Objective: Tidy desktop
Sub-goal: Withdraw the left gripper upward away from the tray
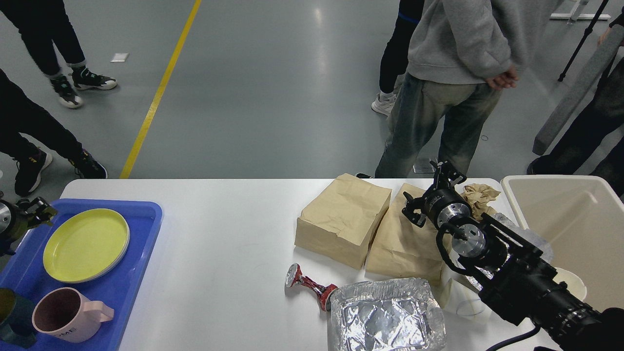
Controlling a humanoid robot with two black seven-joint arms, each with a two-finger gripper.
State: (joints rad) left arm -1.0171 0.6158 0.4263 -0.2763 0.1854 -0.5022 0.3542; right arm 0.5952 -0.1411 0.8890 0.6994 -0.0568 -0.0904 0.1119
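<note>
Head view of the white surface [219, 253], which fills the near half of the scene. Litter lies at right: 2 brown paper bags, one [343, 225] bulky and box-shaped, the other [404, 239] touching it on the right; a crumpled paper wad [480, 195] at the far right edge; a foil tray [387, 314] at the near edge; a crushed red can [309, 285] just left of the tray. A beige bin [570, 229] stands at far right. At left, a blue tray [141, 273] carries a yellow plate [87, 244] and a pink mug [66, 314].

The right hand [436, 187] hovers over the second bag near the wad; its fingers appear parted, holding nothing. The left hand [34, 209] sits at the left edge; it is open.

Judged handling: bags and wad are light, soft and collapsible, best pinched at a raised fold or edge; the foil tray is thin, easily dented, grasped at its rim; the can is rigid but may roll.
</note>
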